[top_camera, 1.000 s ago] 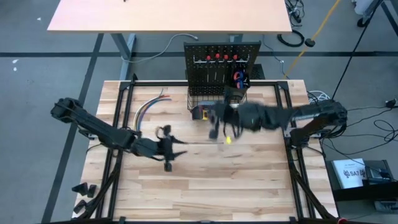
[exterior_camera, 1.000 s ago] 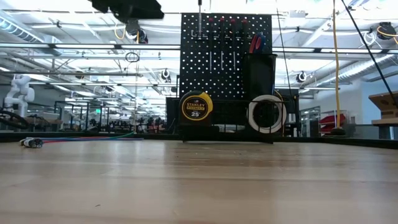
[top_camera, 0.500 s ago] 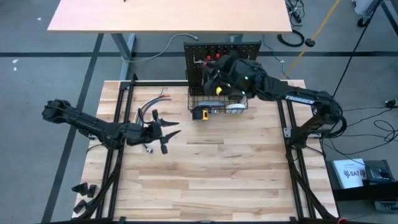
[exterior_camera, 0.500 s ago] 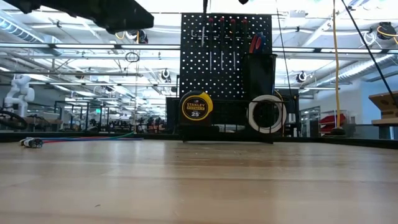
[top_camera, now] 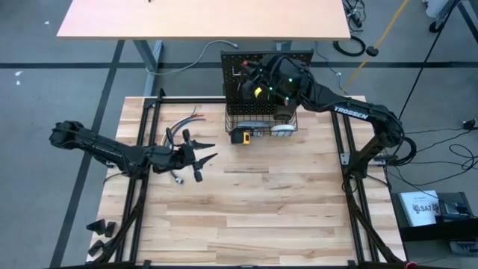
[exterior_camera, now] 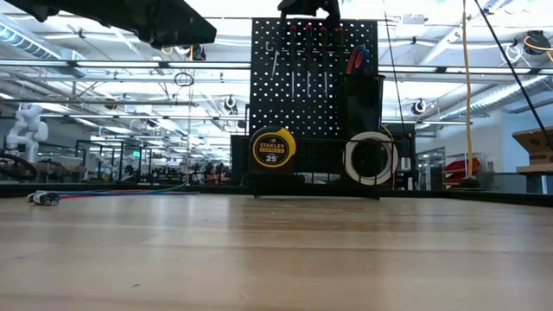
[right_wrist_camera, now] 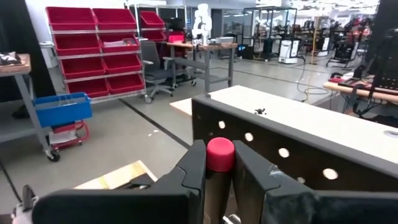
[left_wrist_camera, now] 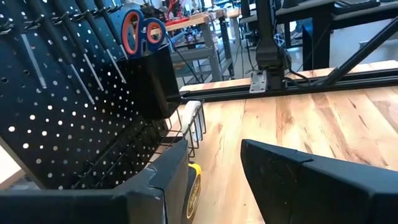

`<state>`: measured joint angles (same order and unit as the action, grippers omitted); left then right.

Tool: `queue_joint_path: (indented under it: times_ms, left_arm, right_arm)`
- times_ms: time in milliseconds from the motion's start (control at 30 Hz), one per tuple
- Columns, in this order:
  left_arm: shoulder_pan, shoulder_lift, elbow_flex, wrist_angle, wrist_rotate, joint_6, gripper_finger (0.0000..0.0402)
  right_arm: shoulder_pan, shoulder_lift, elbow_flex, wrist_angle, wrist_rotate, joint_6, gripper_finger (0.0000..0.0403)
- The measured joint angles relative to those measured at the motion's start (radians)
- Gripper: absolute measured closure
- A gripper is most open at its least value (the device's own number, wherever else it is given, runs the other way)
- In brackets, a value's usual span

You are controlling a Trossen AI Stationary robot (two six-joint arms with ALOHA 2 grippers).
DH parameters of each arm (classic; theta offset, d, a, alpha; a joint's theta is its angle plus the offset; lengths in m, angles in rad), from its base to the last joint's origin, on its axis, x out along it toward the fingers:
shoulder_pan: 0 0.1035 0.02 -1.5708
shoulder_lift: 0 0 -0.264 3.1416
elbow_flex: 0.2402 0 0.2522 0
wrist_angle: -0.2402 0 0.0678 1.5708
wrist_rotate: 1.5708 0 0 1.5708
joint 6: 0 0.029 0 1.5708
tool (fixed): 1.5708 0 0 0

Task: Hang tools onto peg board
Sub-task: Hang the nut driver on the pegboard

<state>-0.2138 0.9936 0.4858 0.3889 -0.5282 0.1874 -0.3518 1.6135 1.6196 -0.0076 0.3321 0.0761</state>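
Overhead, right gripper [right_wrist_camera: 219,186] clenches red-capped screwdriver [right_wrist_camera: 219,155] above peg board [right_wrist_camera: 298,155]; left gripper [top_camera: 196,155] released.

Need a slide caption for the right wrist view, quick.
Right claw shut on a red-capped screwdriver at the peg board's top edge.

Workshop floor and fittings around a pale wooden tabletop [top_camera: 246,217]

A bundle of coloured wires [top_camera: 181,125] lies on the tabletop's left part. Beyond its far edge stands a tan desk [top_camera: 202,19] on a grey floor marked with dark tape lines; a black cable coil [top_camera: 349,46] lies near the desk's right corner. The right wrist view shows red storage bins [right_wrist_camera: 93,50] on shelving, a blue bin [right_wrist_camera: 62,107] on a cart, and an office chair [right_wrist_camera: 155,65] beside a workbench.
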Motion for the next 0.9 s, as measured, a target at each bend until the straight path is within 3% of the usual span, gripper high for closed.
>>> queue_joint_path:
  times_ms: [533, 900]
  left_arm:
    - [0.005, 0.0, 0.0, 0.006, 0.001, 0.005, 0.0246]
    - [0.005, 0.0, 0.0, -0.003, 0.013, 0.004, 0.0246]
  right_arm:
    - [-0.007, 0.05, 0.0, 0.043, 0.011, -0.013, 0.036]
    - [-0.007, 0.067, 0.0, 0.05, 0.009, -0.062, 0.0245]
